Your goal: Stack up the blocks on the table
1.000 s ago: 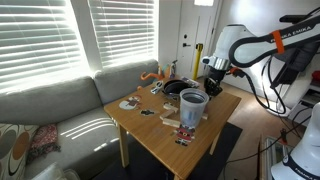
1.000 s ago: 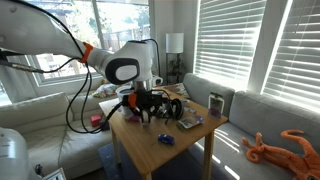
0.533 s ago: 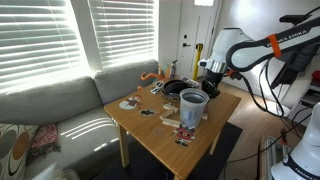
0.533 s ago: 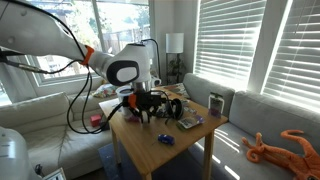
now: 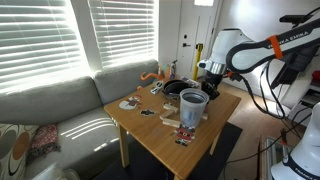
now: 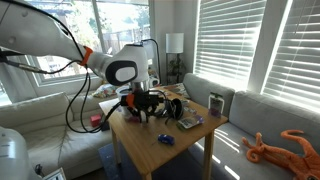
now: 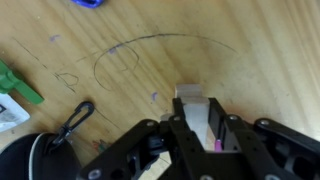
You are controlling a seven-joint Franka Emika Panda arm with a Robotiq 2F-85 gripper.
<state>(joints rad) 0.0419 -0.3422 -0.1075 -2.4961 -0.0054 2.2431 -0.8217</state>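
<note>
In the wrist view my gripper (image 7: 200, 128) is shut on a pale rectangular block (image 7: 194, 103), low over the tan tabletop (image 7: 250, 60); whether the block touches the wood cannot be told. A small pink piece shows at the inner side of one finger. A blue object (image 7: 88, 3) lies further off at the top edge, and it also lies on the table in an exterior view (image 6: 166, 140). In both exterior views my gripper (image 5: 212, 86) (image 6: 143, 108) hangs over the table. Small blocks (image 5: 171, 122) lie near a grey cup.
A grey cup (image 5: 193, 108) and a black bowl (image 5: 177, 88) stand mid-table. A green piece (image 7: 18, 86) and a black clip (image 7: 76, 114) lie beside my gripper. The grey sofa (image 5: 60, 120) borders the table; an orange toy (image 6: 275, 148) lies on it.
The arm shifted slightly toward the bowl a second ago and has held still since. The block stays in the jaws.
</note>
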